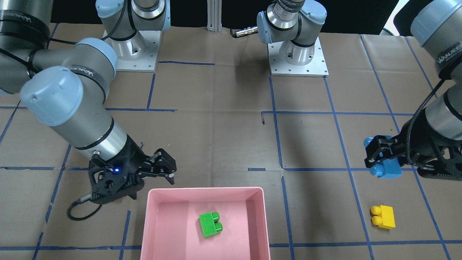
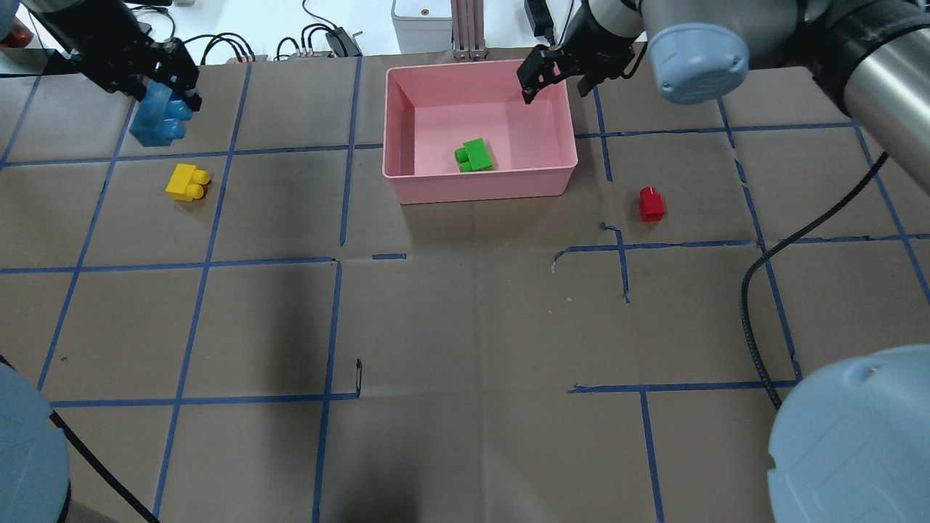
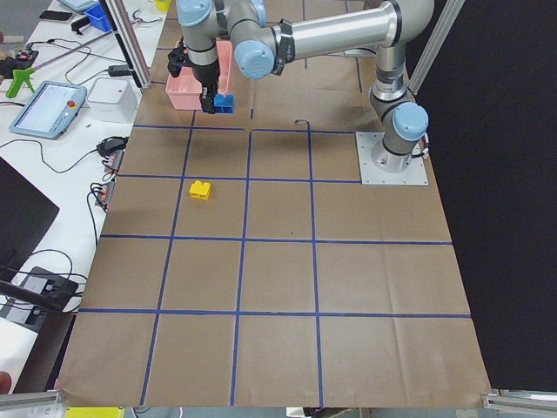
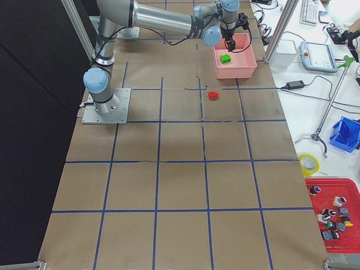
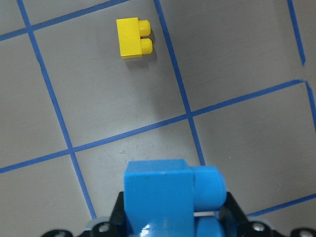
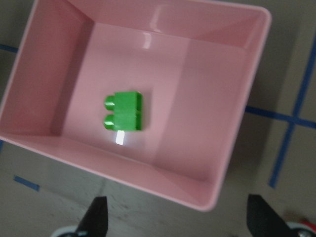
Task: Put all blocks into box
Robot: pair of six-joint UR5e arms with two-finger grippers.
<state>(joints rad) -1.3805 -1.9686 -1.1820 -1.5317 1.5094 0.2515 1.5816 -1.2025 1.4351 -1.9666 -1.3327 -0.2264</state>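
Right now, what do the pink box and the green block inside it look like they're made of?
Pink box: probably molded plastic, smooth and slightly glossy, going by light glints on its walls. Green block: probably hard plastic, shiny, with rounded molded studs.

The three-stud block sits in the left gripper, a two-stud block on the bench nearby. The box lies just beside the right gripper, a second two-stud block inside

Bright, even, lit from above; soft broad shadows on the table. Slightly blurred in the right wrist view; white glare inside the box.
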